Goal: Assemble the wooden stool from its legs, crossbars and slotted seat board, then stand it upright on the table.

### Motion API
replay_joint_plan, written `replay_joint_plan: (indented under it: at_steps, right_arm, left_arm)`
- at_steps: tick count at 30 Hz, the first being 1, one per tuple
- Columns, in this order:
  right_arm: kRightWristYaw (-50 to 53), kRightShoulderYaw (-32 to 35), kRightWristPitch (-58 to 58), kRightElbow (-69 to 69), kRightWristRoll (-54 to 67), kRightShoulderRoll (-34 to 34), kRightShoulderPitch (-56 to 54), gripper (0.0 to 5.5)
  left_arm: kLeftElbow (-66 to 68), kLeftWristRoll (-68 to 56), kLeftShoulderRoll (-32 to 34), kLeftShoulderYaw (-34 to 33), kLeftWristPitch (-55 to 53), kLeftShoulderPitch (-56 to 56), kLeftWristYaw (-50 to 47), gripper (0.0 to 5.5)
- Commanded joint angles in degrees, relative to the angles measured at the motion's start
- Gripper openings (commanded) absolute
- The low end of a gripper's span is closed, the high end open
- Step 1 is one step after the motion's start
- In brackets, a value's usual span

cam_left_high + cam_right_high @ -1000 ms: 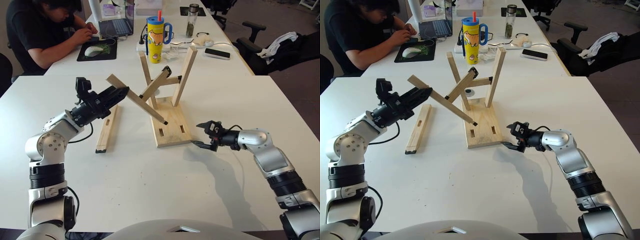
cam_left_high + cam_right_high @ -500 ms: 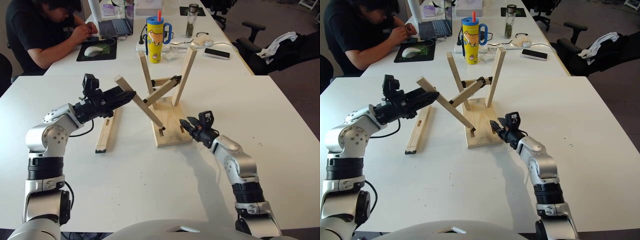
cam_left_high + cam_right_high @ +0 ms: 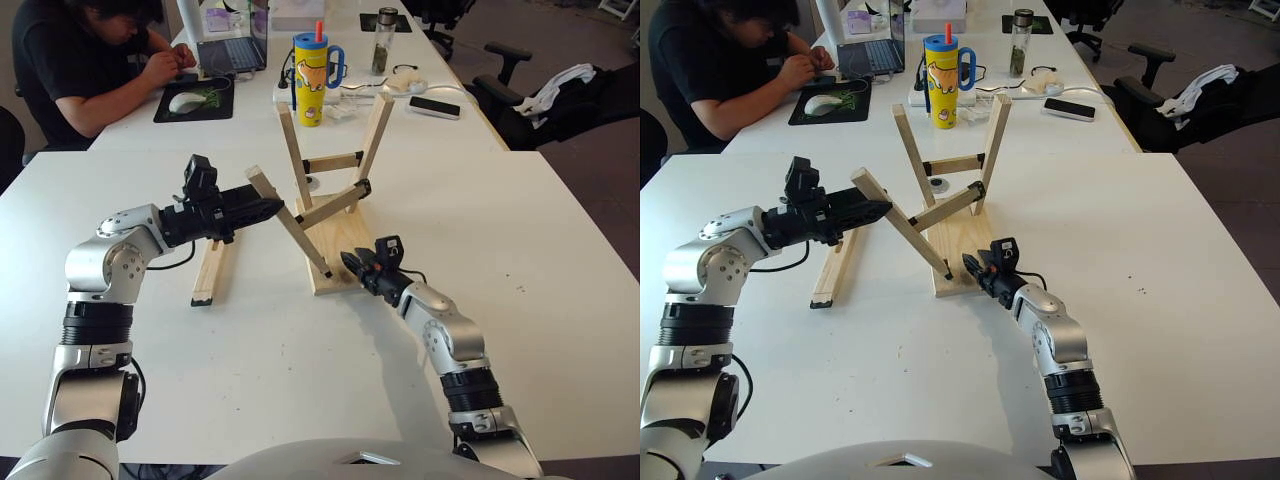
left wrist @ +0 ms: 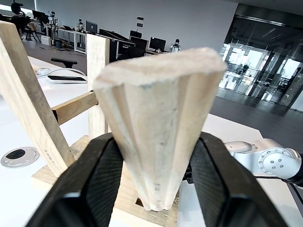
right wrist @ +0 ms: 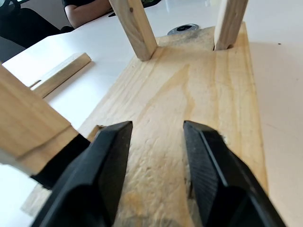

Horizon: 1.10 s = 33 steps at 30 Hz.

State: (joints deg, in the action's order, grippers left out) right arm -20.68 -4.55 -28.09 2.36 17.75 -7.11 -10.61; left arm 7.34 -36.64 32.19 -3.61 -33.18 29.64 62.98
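Note:
The slotted seat board (image 3: 346, 242) lies flat mid-table, with two legs (image 3: 291, 150) standing in its far slots, joined by a crossbar (image 3: 333, 161). My left gripper (image 3: 255, 206) is shut on the upper end of a third leg (image 3: 292, 222). That leg slants down to the board's near left corner, and a second crossbar (image 3: 337, 203) runs from it toward the far right leg. In the left wrist view both fingers (image 4: 97, 182) clamp this leg (image 4: 158, 127). My right gripper (image 3: 353, 268) is open, its fingers (image 5: 111, 165) spread just over the board's (image 5: 189, 94) near edge.
One loose leg (image 3: 212, 262) lies on the table left of the board. Behind the stool stand a yellow cup (image 3: 311, 78), a bottle (image 3: 383, 40) and a phone (image 3: 434, 106). A person works at a laptop (image 3: 232, 52) at the far left.
My left gripper has carried the slanted leg rightward, bringing its lower end down to the board's near left corner. My right arm has swung in from the right to the board's near edge.

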Motion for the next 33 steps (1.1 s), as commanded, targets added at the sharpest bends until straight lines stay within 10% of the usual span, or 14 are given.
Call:
replay_joint_plan:
  at_steps: [1,33]
  right_arm:
    - [-0.70,-1.27,-1.66,0.36,-0.70,-0.09,1.19,2.00]
    - [-2.16,-6.20,-2.22,1.51,-4.54,-1.60,2.59,2.00]
  left_arm:
    - [1.94,2.62,1.65,0.69,0.80,3.53,0.62,2.06]
    - [12.04,11.66,3.01,7.76,7.08,14.23,11.14,2.06]
